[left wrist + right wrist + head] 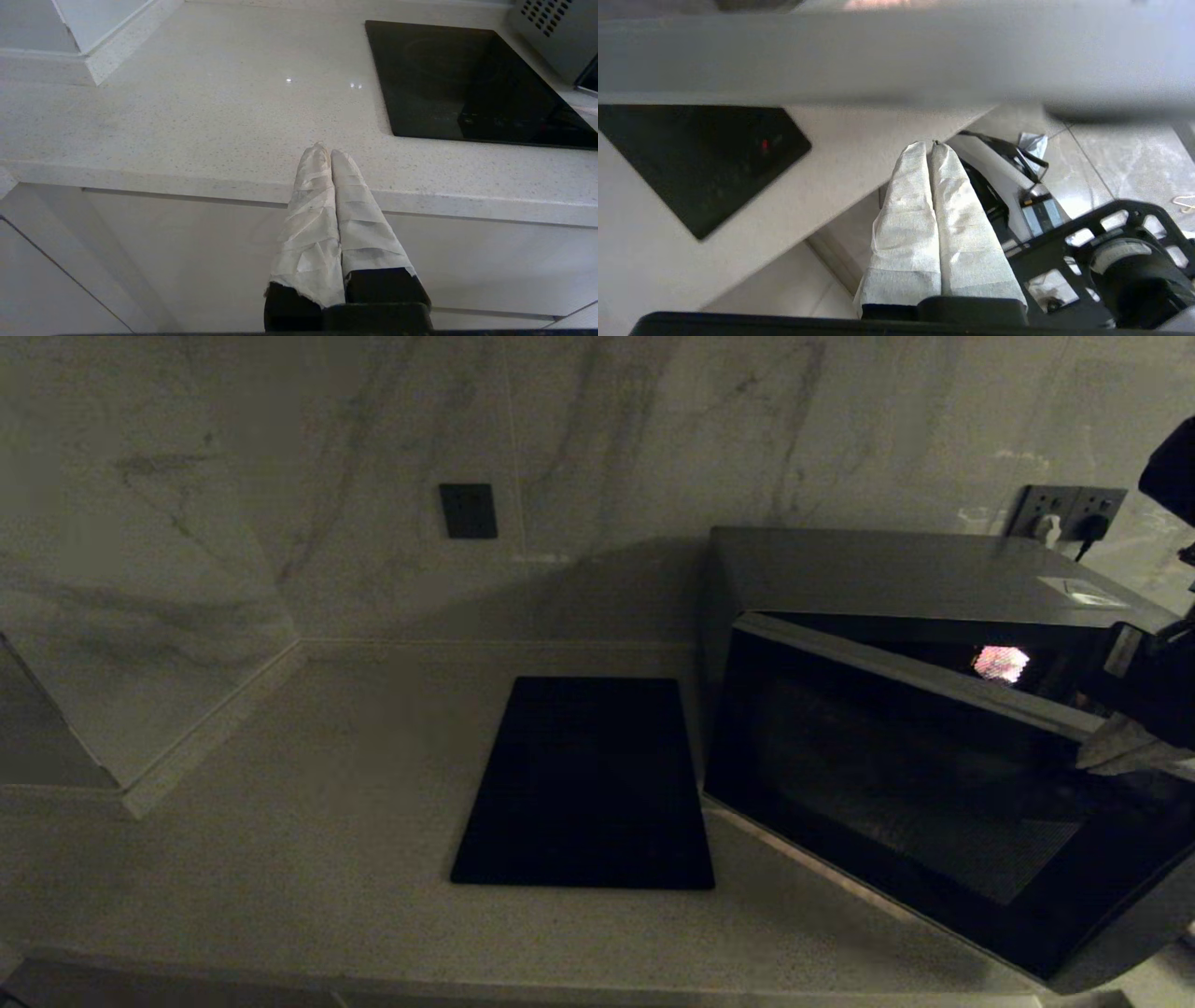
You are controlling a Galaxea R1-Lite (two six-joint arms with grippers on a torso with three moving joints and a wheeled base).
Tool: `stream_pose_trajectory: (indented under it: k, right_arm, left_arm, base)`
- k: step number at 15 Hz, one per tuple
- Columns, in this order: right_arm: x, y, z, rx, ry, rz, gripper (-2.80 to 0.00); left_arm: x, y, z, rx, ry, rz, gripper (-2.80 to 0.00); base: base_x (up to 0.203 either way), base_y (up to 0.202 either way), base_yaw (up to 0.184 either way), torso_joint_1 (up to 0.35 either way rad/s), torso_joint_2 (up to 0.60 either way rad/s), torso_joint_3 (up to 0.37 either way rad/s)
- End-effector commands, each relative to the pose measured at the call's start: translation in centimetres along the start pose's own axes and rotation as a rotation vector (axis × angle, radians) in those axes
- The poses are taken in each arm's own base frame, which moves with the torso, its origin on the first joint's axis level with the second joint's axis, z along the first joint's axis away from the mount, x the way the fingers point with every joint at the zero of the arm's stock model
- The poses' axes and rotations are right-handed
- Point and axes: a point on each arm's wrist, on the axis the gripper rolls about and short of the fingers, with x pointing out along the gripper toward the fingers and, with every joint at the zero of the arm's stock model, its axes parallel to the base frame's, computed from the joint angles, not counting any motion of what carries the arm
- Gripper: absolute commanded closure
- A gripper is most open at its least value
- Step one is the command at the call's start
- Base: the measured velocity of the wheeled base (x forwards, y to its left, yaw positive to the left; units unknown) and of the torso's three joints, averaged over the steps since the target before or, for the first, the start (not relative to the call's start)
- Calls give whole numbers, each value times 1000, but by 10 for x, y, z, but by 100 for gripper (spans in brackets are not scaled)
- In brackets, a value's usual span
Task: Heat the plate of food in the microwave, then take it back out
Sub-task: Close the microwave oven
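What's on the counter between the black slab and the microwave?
Nothing: the head view shows only a narrow bare strip of counter between the slab and the microwave.

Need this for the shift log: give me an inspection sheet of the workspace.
Surface: pale speckled counter with black cooktop set in it.
Job's things: microwave at right, door partly open, light on inside; plate not seen.
Clutter: nothing seen.
Grippers: right gripper shut, at the door's top edge; left gripper shut, parked at the counter's front edge.
Cables: plugs in wall socket.
Surroundings: marble-look wall.
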Motion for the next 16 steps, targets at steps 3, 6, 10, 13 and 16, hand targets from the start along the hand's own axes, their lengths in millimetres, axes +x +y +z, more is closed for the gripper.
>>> stream_pose_trajectory:
  k: [3, 6, 10, 13, 16]
  right_arm:
    - [12, 2, 12, 51, -14, -25, 0]
    - [21, 2, 30, 117, -63, -12, 0]
    - [46, 1, 66, 208, -142, -15, 0]
    - [65, 1, 84, 259, -175, -20, 0]
    - [73, 2, 95, 286, -212, 6, 0]
  left_arm:
    - [0, 0, 0, -1, 1, 1, 0]
    - [0, 0, 0, -1, 0, 1, 0]
    - [0, 0, 0, -1, 1, 1, 0]
    - [0, 0, 0, -1, 1, 1, 0]
    - [0, 0, 0, -1, 1, 1, 0]
  base:
    - [0, 0, 0, 0, 0, 0]
    - [0, 0, 0, 0, 0, 0]
    - [0, 0, 0, 0, 0, 0]
    - [0, 0, 0, 0, 0, 0]
    - [0, 0, 0, 0, 0, 0]
